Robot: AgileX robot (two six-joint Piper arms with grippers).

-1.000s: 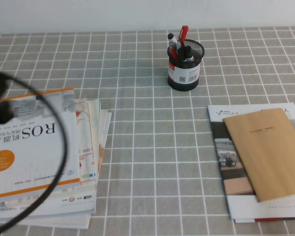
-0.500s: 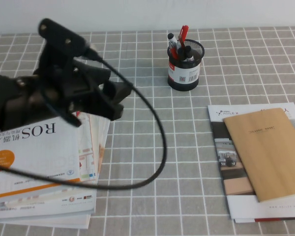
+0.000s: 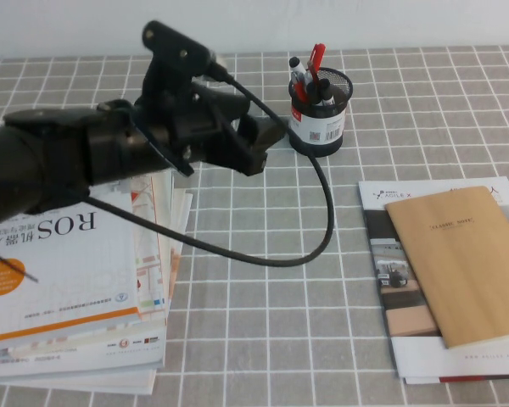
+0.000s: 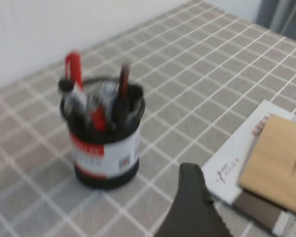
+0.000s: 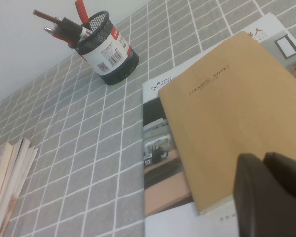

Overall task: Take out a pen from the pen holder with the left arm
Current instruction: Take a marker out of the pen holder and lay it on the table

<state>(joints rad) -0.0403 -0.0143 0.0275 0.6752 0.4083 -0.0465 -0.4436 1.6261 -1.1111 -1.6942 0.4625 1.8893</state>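
Black mesh pen holder (image 3: 320,127) upright at the far side of the grey tiled worktop (image 3: 263,322), right of centre, well apart from both paper stacks. Around its wall, a white label with a red band and a barcode; small print there not readable. Inside, every pen in place: a red pen (image 3: 316,58) standing tallest, with black-capped markers crowded beside it.

Left claw (image 3: 270,151) in the air just left of the pen holder, pointed toward it, not touching. Fingers spread apart, nothing between them. From the left wrist camera, only one dark finger (image 4: 192,197) in sight, low before the holder.

Right claw (image 5: 264,163) outside the high view. From its own wrist camera, low over the near edge of a tan notebook (image 5: 227,118), fingers pressed together, empty.

Stamped on the notebook cover: "CLASSIC NOTE". Beneath it, a white brochure (image 3: 390,280) marked "AGILE·X" beside a small black logo at its far left corner.

On the robot's left, a stack of books (image 3: 153,254). Topmost cover white with orange stripes and an orange disc, printed "ROS" in large black letters next to Chinese characters. Black cable (image 3: 322,220) looping from the left arm over the worktop's middle.
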